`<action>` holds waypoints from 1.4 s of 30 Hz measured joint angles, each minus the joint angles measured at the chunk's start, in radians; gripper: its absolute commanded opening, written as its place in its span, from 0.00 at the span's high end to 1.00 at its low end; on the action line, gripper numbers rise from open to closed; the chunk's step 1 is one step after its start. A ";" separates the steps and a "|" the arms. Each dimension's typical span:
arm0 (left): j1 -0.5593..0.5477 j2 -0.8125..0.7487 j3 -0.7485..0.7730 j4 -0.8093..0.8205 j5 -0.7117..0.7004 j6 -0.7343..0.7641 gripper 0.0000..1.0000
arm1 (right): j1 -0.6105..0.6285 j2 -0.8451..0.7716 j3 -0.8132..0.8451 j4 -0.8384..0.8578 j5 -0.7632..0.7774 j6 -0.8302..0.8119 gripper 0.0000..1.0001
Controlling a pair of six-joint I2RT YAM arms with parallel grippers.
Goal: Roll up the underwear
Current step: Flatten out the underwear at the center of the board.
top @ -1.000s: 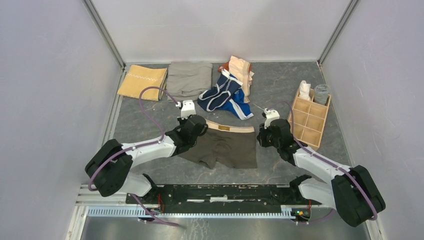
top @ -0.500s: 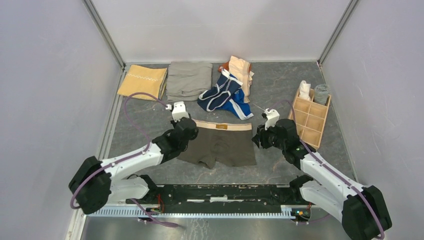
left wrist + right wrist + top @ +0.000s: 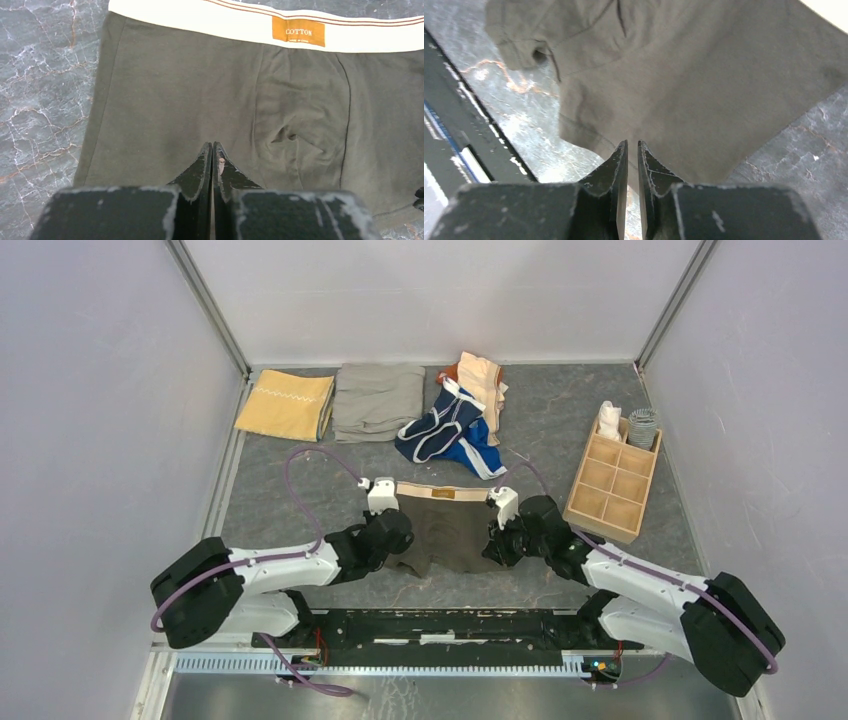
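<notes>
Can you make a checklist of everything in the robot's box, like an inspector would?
Surface: grey marbled table.
Job's things: dark underwear spread between the arms; navy underwear, blue underwear, peach underwear heaped behind.
Clutter: folded mustard cloth, folded grey-khaki cloth, wooden divider box.
Grippers: left gripper shut, tips on the dark underwear; right gripper closed to a slit at its hem.
Cables: purple cable looping off each arm.
Surroundings: white walls.
</notes>
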 measured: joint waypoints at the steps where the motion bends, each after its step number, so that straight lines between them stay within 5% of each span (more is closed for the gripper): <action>1: 0.000 0.000 -0.003 -0.003 -0.003 -0.006 0.95 | 0.005 0.007 -0.007 0.008 0.016 -0.001 0.83; 13: 0.001 0.097 -0.005 -0.008 -0.030 -0.026 0.94 | 0.037 0.140 -0.018 0.111 0.296 0.013 0.87; 23: 0.051 0.239 0.058 0.087 -0.053 -0.026 0.97 | 0.037 0.202 0.063 0.032 0.499 -0.013 0.85; 33: 0.124 0.258 0.069 0.127 -0.016 0.035 0.98 | 0.088 0.087 0.002 -0.030 0.330 -0.034 0.89; 42: 0.125 0.182 0.033 0.125 0.076 0.135 0.98 | 0.459 0.029 -0.033 0.004 0.217 0.128 0.83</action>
